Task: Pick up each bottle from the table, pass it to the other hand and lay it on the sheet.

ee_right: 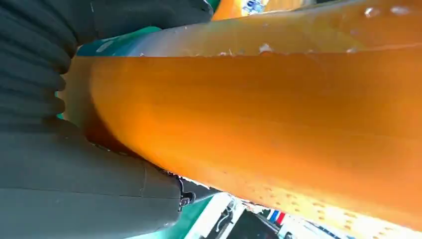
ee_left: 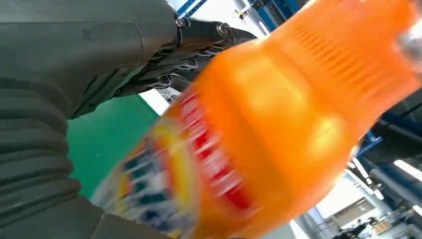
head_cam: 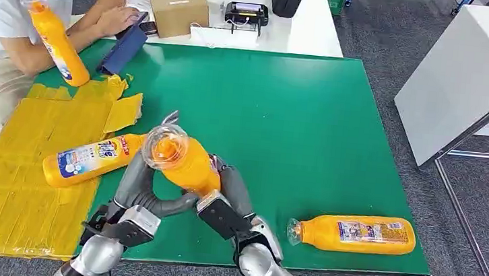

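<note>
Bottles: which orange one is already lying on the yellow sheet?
The bottle lying at the sheet's right edge, cap toward the green mat. One lies on bare mat, one is held up between both hands, one stands at the sheet's far end.

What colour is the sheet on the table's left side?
Yellow; the sheet shows best in the head view, lying over the green table.

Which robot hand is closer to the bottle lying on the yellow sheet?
Left. The left hand is right beside the bottle on the sheet, just off its neck end. The right hand is farther off, on the other side of the held bottle.
</note>
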Available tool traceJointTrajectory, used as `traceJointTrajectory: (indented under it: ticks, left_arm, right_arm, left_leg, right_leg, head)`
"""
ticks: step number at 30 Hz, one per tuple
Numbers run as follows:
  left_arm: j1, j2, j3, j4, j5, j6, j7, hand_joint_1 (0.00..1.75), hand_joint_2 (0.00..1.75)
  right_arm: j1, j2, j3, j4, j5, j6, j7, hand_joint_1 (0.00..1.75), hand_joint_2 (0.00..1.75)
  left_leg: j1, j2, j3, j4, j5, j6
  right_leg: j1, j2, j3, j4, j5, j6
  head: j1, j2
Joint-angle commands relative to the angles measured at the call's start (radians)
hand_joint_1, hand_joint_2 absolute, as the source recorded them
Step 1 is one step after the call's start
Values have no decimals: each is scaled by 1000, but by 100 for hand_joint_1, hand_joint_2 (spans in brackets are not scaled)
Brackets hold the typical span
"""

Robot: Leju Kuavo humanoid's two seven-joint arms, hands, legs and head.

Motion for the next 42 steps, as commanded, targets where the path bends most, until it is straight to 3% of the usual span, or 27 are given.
traceJointTrajectory:
  ticks: [1, 7, 11, 20, 29, 42]
  left_arm:
    - [-4, 36, -51, 141, -74, 18, 10, 0, 175]
    - [-14, 22, -51, 160, -74, -8, 40, 0, 175]
    - [-21, 8, -10, 138, 76, -107, 46, 0, 175]
    - [-22, 8, -8, 136, 78, -110, 47, 0, 175]
    - [-56, -3, 73, 93, 421, -292, 40, 0, 175]
    - [23, 19, -19, -63, 274, -212, -32, 0, 175]
  right_arm:
    - [-10, -44, -24, -73, -17, -13, -1, 175, 175]
    - [-3, -53, -1, -84, 32, -23, 3, 175, 175]
    - [-11, -54, 40, -45, 74, -26, 12, 175, 175]
    - [-12, -52, 42, -35, 76, -31, 10, 175, 175]
    - [-43, -36, 125, 104, 120, -35, -2, 175, 175]
    - [-18, -43, 31, 137, 75, -44, -1, 175, 175]
  left_leg:
    - [1, -1, 3, -1, -1, -1]
    - [2, -3, 5, 0, -2, -2]
    - [2, -2, 5, 0, -2, -2]
    - [2, -2, 6, 0, -2, -2]
    - [2, 0, 4, 0, -1, -2]
    - [1, -1, 2, -1, -1, -1]
  right_leg:
    - [0, 3, 3, -1, -1, -1]
    - [1, 3, 6, -1, -2, -2]
    - [1, 4, 6, -1, -2, -2]
    - [1, 5, 6, -1, -2, -2]
    - [1, 5, 4, -1, -1, -2]
    - [0, 2, 3, -1, -1, -1]
  head:
    - [0, 0]
    - [0, 0]
    - [0, 0]
    - [0, 0]
    - [0, 0]
    - [0, 0]
